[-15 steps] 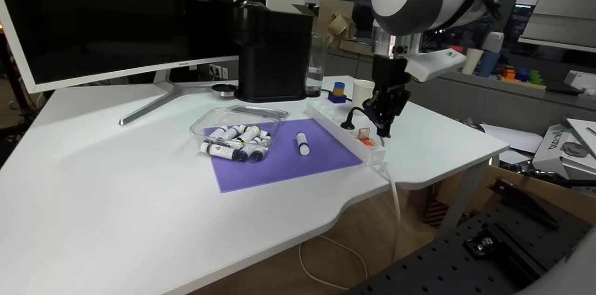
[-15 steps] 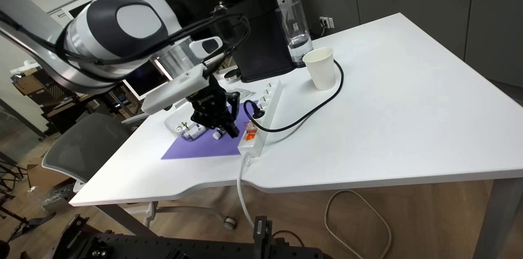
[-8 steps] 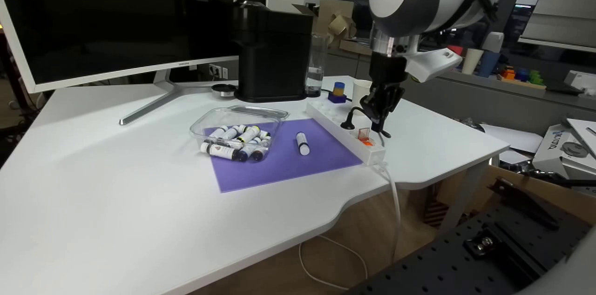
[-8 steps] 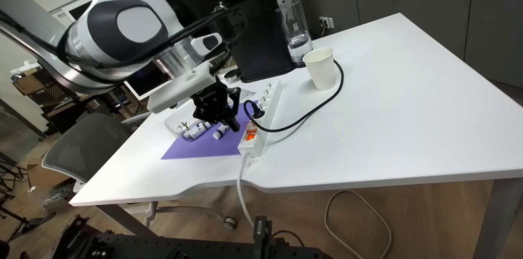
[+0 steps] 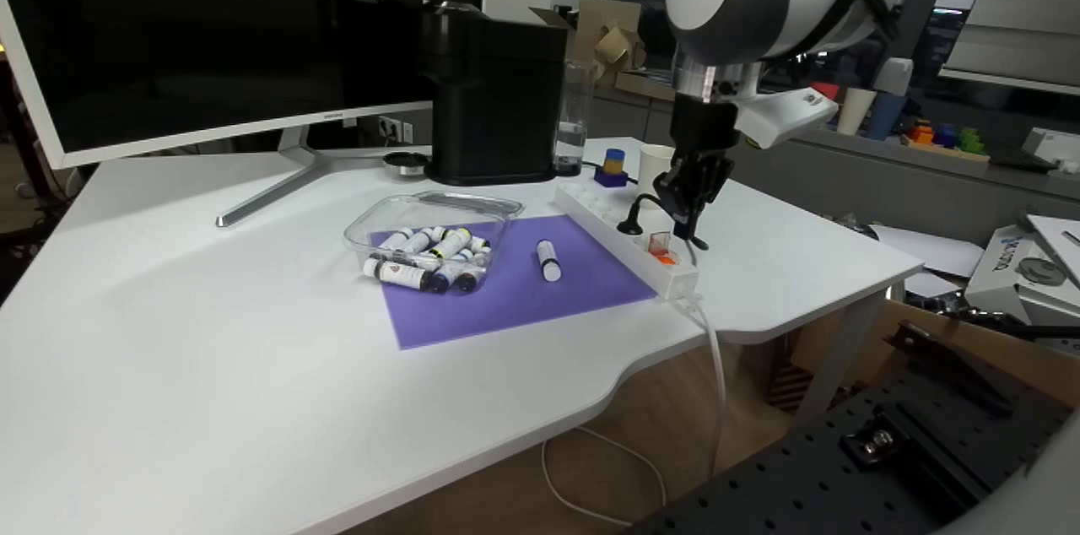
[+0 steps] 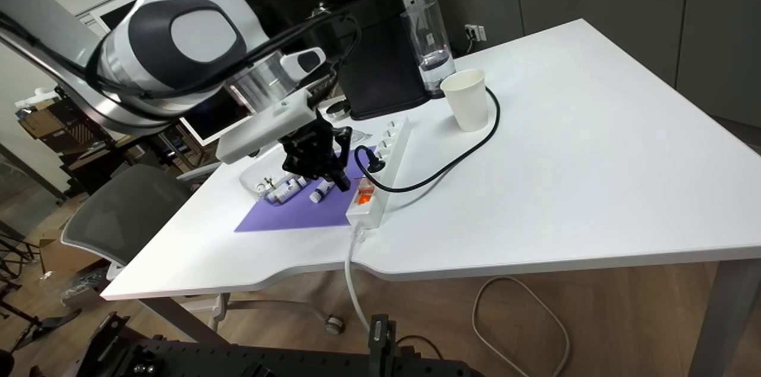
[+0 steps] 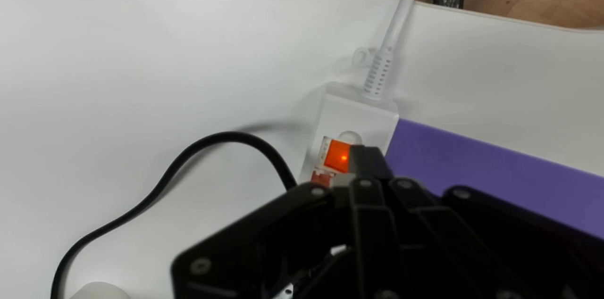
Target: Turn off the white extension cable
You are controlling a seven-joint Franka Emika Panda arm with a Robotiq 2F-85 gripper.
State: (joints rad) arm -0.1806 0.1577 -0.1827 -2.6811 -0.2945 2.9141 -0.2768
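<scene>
The white extension cable (image 5: pixel 620 250) is a long narrow power strip lying on the table along the purple mat's edge. It also shows in an exterior view (image 6: pixel 395 166) and in the wrist view (image 7: pixel 351 112). Its orange switch (image 7: pixel 337 155) glows with a bright spot, and a reddish clear flap (image 5: pixel 659 243) stands open beside it. One black plug (image 6: pixel 376 164) sits in a socket; a white cord (image 7: pixel 401 18) leaves the end. My gripper (image 7: pixel 370 162) is shut and empty, tips pointing down near the switch and apparently above it. The tips hide part of the switch in the wrist view.
A black lead (image 6: pixel 440 172) curves from the plug to a white paper cup (image 6: pixel 465 100). A clear box (image 5: pixel 426 240) of white cylinders and one loose cylinder (image 5: pixel 548 260) are on the purple mat (image 5: pixel 506 307). A black machine (image 5: pixel 498 96) stands behind.
Over the last second my shut gripper has shifted a little, leftward in an exterior view. In the last half second it has barely moved. The strip has stayed in place.
</scene>
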